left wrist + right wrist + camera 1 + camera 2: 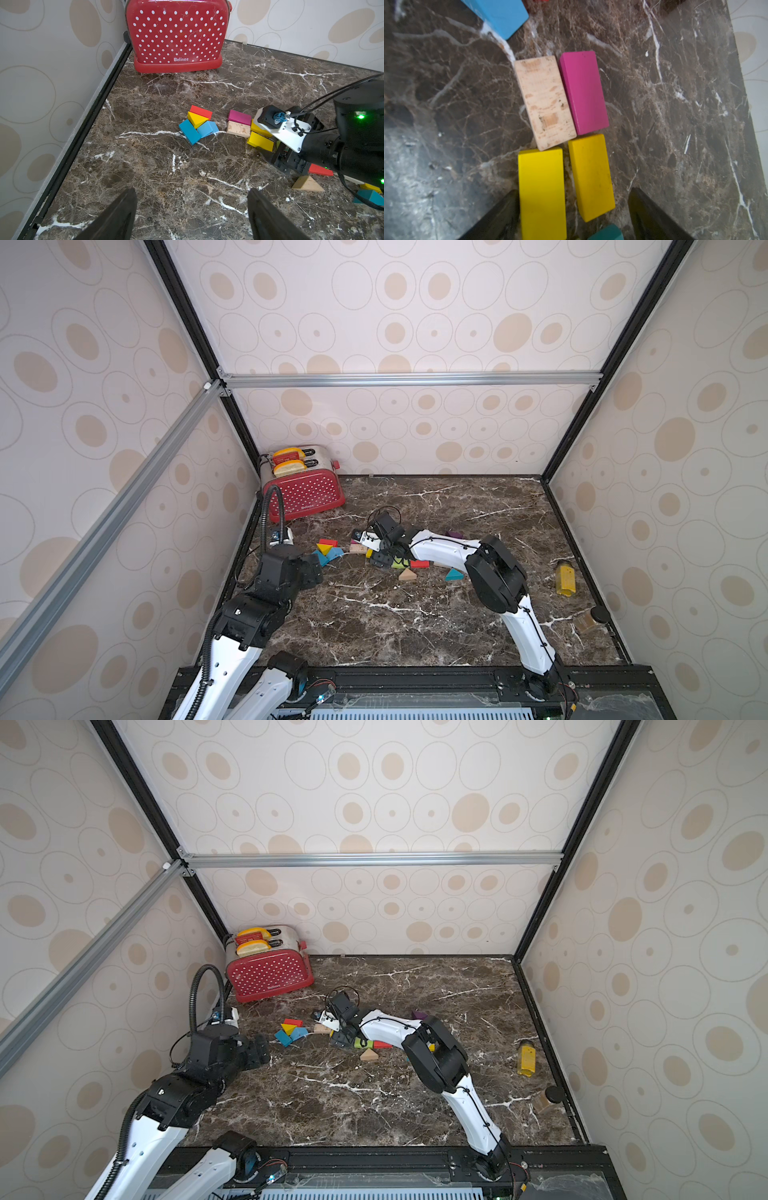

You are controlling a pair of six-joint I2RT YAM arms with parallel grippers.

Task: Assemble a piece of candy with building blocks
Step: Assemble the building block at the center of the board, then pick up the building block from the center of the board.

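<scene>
Both top views: we are seeing painted wooden building blocks (408, 575) lying scattered at the middle of the brown marble tabletop (415, 614). Left wrist: our left gripper (190, 193) is gaping empty before a red-yellow-blue cluster (197, 122). Right wrist: our right gripper (573, 191) is standing wide around two yellow bricks (540, 187), gripping neither.

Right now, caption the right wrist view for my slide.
Open right gripper over two yellow bricks; wood brick beside pink brick beyond, on marble table.

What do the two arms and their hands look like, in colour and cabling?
Both arms have white shells with black joints. The left arm carries a ribbed black hose, the right arm thin black cables and green lights. The left hand and right hand have dark, tapered fingers.
</scene>
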